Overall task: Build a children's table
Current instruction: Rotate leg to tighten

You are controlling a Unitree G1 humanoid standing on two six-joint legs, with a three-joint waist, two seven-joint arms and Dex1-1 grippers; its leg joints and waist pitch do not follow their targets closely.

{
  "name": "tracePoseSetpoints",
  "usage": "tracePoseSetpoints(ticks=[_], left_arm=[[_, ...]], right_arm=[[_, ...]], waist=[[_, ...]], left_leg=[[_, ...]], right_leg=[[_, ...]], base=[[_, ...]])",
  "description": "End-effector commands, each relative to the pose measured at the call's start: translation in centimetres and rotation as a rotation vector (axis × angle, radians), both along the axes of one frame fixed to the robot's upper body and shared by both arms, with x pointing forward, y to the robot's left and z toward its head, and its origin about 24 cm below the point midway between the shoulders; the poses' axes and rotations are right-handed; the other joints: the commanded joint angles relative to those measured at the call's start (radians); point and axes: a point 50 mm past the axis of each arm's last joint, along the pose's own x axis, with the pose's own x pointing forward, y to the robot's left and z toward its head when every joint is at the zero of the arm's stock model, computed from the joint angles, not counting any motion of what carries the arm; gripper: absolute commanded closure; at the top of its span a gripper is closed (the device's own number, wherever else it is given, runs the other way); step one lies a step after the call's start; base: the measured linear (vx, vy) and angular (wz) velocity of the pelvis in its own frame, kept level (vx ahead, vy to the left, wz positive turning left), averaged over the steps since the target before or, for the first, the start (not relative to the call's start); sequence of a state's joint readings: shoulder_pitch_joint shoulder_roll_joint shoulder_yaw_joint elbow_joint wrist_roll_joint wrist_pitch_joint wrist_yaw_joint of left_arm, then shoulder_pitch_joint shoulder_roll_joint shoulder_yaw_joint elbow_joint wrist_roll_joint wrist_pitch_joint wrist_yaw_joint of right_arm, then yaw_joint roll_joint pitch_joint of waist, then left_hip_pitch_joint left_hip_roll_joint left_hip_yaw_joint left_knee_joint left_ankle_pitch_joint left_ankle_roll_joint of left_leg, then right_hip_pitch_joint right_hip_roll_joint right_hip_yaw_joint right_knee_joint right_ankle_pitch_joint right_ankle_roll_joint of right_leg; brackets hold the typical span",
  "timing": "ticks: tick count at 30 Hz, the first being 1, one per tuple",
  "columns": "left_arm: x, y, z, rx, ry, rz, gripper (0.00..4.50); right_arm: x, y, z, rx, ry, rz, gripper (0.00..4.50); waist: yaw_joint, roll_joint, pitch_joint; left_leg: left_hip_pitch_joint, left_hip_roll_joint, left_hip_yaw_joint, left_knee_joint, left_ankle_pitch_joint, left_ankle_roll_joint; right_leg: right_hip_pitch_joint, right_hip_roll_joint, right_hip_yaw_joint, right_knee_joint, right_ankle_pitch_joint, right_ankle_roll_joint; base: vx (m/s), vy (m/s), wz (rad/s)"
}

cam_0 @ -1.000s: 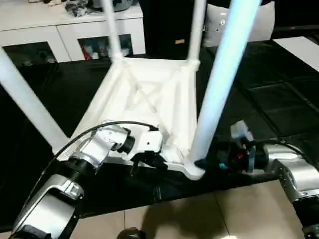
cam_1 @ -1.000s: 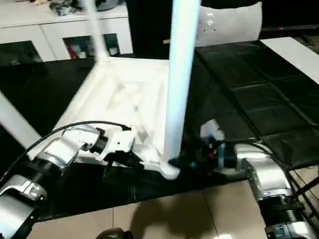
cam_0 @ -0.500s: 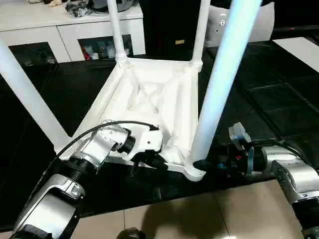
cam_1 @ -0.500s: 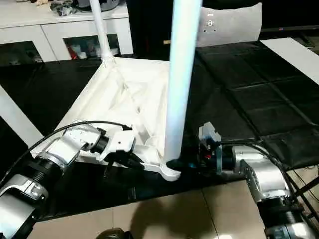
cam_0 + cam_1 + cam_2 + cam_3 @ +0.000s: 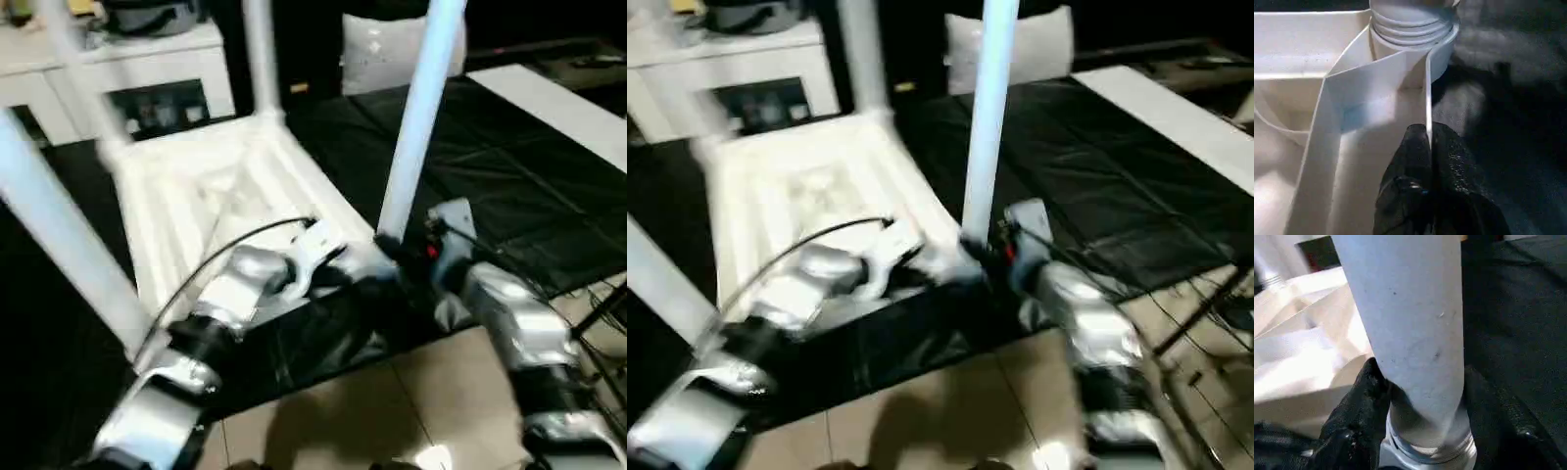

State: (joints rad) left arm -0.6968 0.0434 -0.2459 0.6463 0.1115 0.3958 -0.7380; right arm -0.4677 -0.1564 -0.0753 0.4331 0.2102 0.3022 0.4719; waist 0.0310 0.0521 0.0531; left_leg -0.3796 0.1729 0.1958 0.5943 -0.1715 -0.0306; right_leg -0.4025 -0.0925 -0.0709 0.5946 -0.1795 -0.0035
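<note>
Motion blur smeared the upturned white plastic children's table (image 5: pixel 211 186), but its ribbed underside could still be made out. The tall white tapered leg (image 5: pixel 419 108) at two o'clock ran off the upper edge. The glass-fronted white cabinet (image 5: pixel 147 73) at eleven o'clock held contents too blurred to identify.

No words, labels, brand marks or numbers can be read anywhere in these views; every surface is blurred or plain.

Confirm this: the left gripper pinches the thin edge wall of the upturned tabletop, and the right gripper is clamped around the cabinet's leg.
Wrong in one respect. The right gripper is clamped around the near table leg just above its corner socket, as the right wrist view shows. The left gripper does pinch the tabletop's thin edge wall.
</note>
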Motion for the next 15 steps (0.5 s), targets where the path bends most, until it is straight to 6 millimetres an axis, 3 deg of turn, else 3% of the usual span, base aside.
tracePoseSetpoints(ticks=[1,4,7,9,11,15], left_arm=[[-0.1,-1.9,1.5,-0.071,-0.041,-0.065,4.5],[-0.2,-1.7,1.5,-0.056,-0.061,-0.092,4.5],[-0.2,-1.0,1.5,-0.028,-0.095,-0.133,4.5],[-0.2,-0.6,1.3,-0.012,-0.11,-0.152,4.5],[-0.3,-0.2,1.0,0.012,-0.118,-0.178,4.5],[-0.5,0.7,0.7,0.026,-0.115,-0.237,4.5]], right_arm=[[-0.3,1.0,-1.4,0.034,0.06,0.004,1.8],[-0.4,1.2,-1.2,0.057,0.042,0.02,1.67],[-0.8,0.6,-0.8,0.056,-0.004,0.066,1.37],[-1.0,-0.2,-0.6,0.053,-0.029,0.089,1.31],[-1.3,-1.1,-0.4,0.053,-0.043,0.121,0.97],[-2.4,-2.5,0.4,0.034,-0.075,0.262,0.94]], waist=[[0.01,-0.016,-0.065],[0.018,-0.015,-0.071],[0.024,-0.016,-0.072],[0.03,-0.016,-0.072],[0.037,-0.015,-0.072],[0.051,-0.013,-0.072]], left_leg=[[0.011,0.045,-0.033,-0.075,-0.299,0.04],[0.013,0.049,-0.028,-0.071,-0.252,0.062],[0.006,0.048,-0.028,-0.069,-0.227,0.079],[0.007,0.048,-0.026,-0.067,-0.216,0.087],[0.007,0.049,-0.027,-0.067,-0.21,0.089],[0.009,0.054,-0.027,-0.069,-0.21,0.092]], right_leg=[[0.041,-0.061,0.036,-0.098,-0.372,-0.17],[0.041,-0.06,0.04,-0.086,-0.26,-0.211],[0.048,-0.063,0.038,-0.083,-0.236,-0.211],[0.048,-0.064,0.039,-0.083,-0.231,-0.213],[0.049,-0.064,0.038,-0.082,-0.236,-0.211],[0.05,-0.063,0.039,-0.079,-0.227,-0.209]], base=[[0.0,0.0,0.0],[0.0,0.0,0.0],[0.0,0.0,0.0],[0.0,0.0,0.0],[0.0,0.0,0.0],[0.0,0.0,0.0]])
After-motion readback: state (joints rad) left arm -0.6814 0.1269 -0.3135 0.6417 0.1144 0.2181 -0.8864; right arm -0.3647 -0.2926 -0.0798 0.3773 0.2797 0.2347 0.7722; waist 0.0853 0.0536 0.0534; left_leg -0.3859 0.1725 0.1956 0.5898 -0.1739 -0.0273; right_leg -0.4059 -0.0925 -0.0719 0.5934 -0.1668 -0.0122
